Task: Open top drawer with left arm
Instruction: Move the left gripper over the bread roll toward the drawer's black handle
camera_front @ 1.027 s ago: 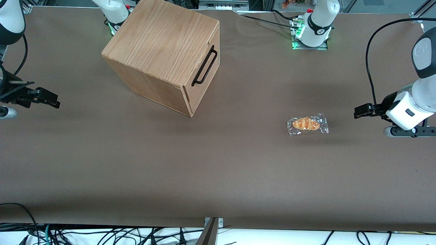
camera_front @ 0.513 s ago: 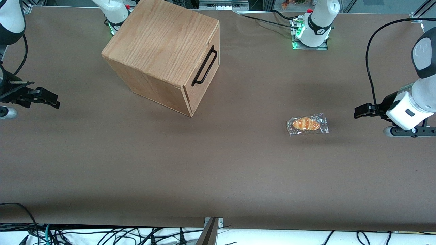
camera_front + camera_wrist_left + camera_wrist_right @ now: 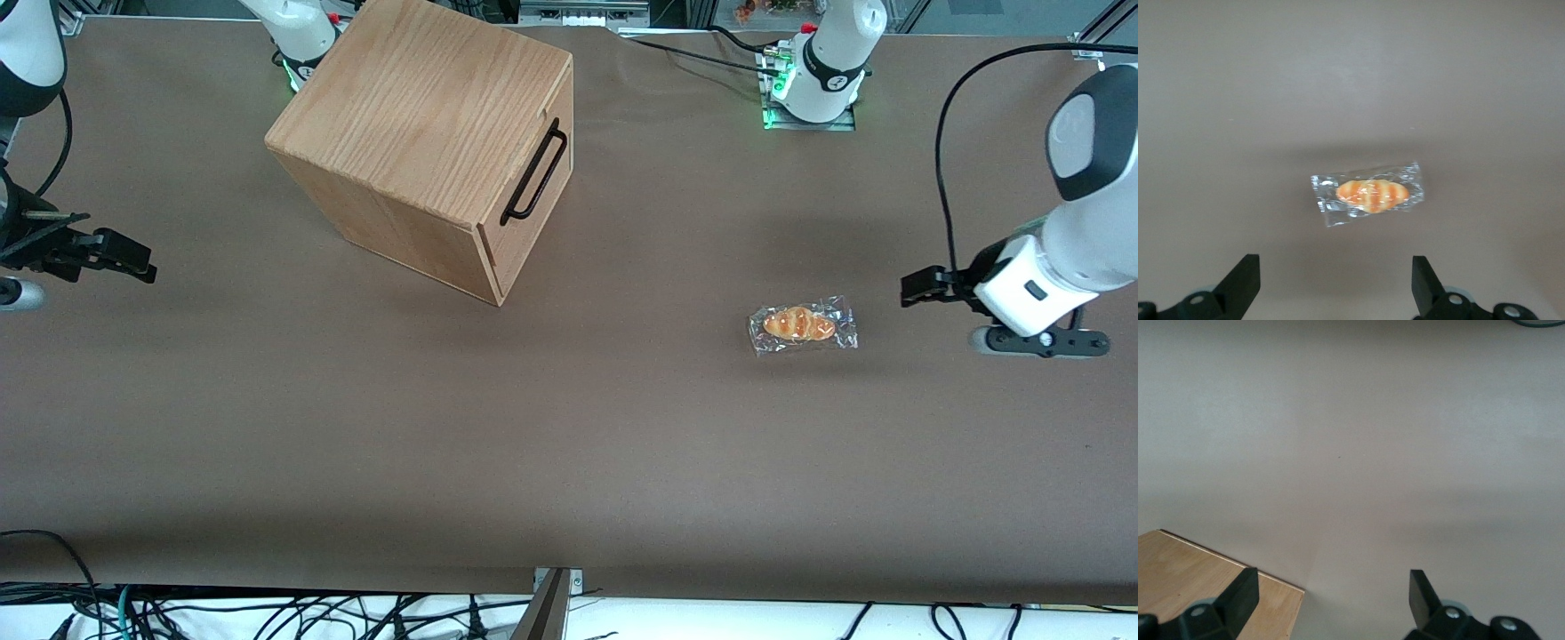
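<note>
tool (image 3: pixel 916 289) spread, empty, at working arm's end | top drawer (image 3: pixel 533 182) well apart toward parked arm, past bread packet (image 3: pixel 803 325) | handle (image 3: pixel 534 172) axis slants

No text, label, brand or number can be read anywhere: not on the cabinet, the wrapped bread near the gripper, or the arms.

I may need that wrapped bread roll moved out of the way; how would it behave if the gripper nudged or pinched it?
The wrapped bread roll looks small and probably light, so a nudge would likely slide it. Its crinkled clear film may slip or crumple between fingers. The gripper, open, hovers apart from it.
</note>
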Available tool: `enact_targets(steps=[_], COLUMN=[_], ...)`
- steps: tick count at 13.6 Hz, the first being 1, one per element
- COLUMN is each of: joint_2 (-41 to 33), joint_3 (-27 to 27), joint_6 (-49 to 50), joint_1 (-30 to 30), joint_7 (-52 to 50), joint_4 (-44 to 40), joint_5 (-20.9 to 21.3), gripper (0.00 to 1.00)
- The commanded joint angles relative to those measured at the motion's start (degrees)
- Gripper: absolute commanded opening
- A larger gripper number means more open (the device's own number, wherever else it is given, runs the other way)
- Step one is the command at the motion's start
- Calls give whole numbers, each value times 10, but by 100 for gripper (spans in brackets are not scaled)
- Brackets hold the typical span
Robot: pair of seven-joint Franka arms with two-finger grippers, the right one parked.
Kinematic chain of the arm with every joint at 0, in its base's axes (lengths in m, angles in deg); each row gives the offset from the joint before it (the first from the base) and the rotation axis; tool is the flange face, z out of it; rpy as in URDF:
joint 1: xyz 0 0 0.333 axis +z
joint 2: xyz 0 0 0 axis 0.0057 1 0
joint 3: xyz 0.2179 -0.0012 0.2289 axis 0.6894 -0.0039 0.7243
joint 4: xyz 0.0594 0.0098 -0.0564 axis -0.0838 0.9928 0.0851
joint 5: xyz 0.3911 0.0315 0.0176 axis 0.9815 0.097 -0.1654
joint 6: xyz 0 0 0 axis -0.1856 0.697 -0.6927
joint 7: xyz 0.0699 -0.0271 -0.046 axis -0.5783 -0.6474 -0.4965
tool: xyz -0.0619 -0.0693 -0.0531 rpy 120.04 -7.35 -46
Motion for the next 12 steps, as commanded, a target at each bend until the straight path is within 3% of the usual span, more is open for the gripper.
enact_targets(steps=[1, 7, 12], joint_2=[-4, 3, 11], joint_3=[-50, -126, -132], joint_6=[13, 22, 19], joint_1=[-3, -9, -84], joint_7=[-53, -72, -189], joint_4=[-9, -9, -9], joint_5=[4, -10, -14], gripper=[100, 100, 100])
